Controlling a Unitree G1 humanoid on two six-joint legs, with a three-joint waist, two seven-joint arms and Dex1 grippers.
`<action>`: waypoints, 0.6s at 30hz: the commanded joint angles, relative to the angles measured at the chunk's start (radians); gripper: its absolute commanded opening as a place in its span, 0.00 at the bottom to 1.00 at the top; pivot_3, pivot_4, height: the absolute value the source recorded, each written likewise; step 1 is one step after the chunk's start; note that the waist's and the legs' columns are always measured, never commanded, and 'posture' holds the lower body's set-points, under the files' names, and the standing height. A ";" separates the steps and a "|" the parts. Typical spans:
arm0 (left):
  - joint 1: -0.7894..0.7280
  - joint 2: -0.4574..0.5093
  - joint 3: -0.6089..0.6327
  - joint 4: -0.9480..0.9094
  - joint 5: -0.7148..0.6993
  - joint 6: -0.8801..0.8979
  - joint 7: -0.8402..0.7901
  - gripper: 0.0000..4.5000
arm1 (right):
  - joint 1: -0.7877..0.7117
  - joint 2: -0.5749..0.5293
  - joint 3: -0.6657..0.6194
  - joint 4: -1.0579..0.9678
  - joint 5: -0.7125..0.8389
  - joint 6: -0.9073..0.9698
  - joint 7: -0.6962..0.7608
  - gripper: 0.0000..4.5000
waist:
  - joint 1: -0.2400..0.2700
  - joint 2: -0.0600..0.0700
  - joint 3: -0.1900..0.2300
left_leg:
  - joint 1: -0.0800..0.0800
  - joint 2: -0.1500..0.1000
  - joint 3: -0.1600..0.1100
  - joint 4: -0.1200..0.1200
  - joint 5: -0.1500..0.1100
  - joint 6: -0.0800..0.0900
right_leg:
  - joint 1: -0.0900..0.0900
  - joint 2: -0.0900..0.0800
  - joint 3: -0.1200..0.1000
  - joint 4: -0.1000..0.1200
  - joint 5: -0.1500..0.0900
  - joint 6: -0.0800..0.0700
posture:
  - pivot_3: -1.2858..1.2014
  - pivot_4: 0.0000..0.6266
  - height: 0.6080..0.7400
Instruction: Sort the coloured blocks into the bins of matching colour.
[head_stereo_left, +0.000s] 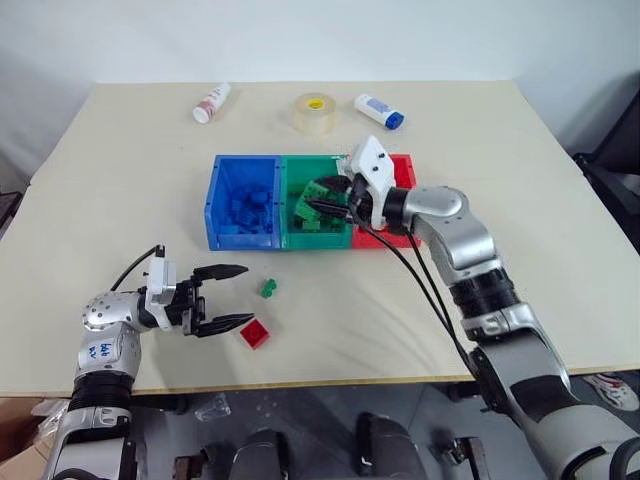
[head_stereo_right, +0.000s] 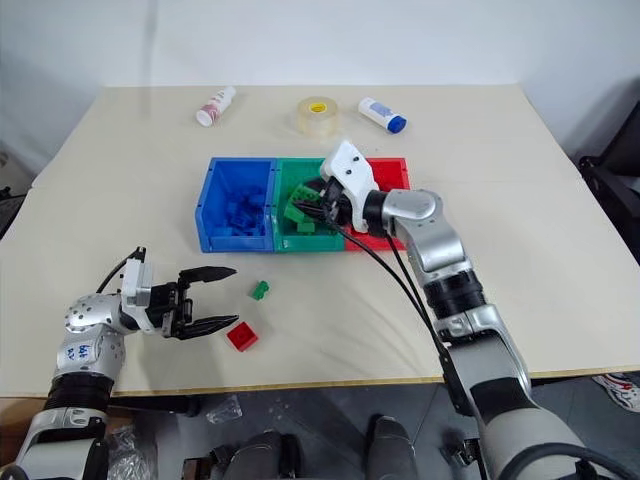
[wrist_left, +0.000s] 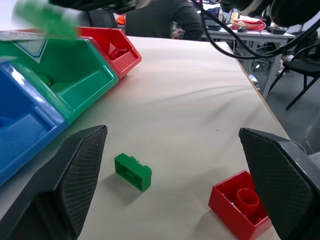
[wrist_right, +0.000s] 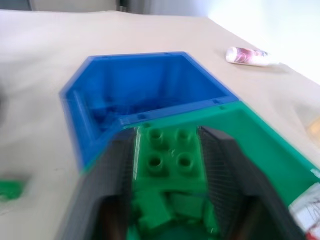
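Note:
Three joined bins sit mid-table: blue (head_stereo_left: 213, 205), green (head_stereo_left: 292, 166) and red (head_stereo_left: 405, 168). Blue blocks (head_stereo_left: 250, 210) lie in the blue bin, and green ones (head_stereo_left: 310, 224) in the green bin. My right gripper (head_stereo_left: 318, 198) hovers over the green bin, shut on a square green block (wrist_right: 170, 155) that sits snug between its fingers. On the table near the front lie a small green brick (head_stereo_left: 267, 288) and a red brick (head_stereo_left: 255, 333). My left gripper (head_stereo_left: 248, 296) stands open and level just left of them, holding nothing.
At the table's far side lie a clear tape roll (head_stereo_left: 314, 112), a white tube with a red label (head_stereo_left: 211, 103) and a white bottle with a blue cap (head_stereo_left: 379, 111). The table's front edge runs close below the loose bricks. A seated person (wrist_left: 160, 17) shows far behind.

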 joint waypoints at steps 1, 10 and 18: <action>-0.001 0.008 0.012 -0.021 -0.008 -0.009 -0.002 1.00 | -0.021 0.010 -0.023 0.006 -0.002 -0.057 0.010 0.76 | -0.002 0.000 0.000 | 0.000 0.000 0.000 0.000 0.000 0.000 | 0.000 0.000 0.000 -0.001 0.000 0.000 | 0.52 0.24 1.00; 0.027 0.020 0.027 -0.040 -0.012 -0.006 0.008 1.00 | 0.169 -0.139 -0.019 -0.288 0.118 0.052 0.258 0.99 | 0.002 0.000 0.000 | 0.000 0.000 0.000 0.000 0.000 0.000 | 0.000 0.000 0.000 0.000 0.000 0.000 | 0.52 0.24 1.00; 0.150 0.076 0.104 -0.147 -0.028 0.004 0.070 1.00 | 0.431 -0.396 -0.044 -0.479 0.227 0.092 0.527 0.99 | -0.001 0.000 0.000 | 0.000 0.001 -0.001 0.000 0.000 0.000 | 0.000 0.000 0.000 -0.002 0.000 0.000 | 0.52 0.24 1.00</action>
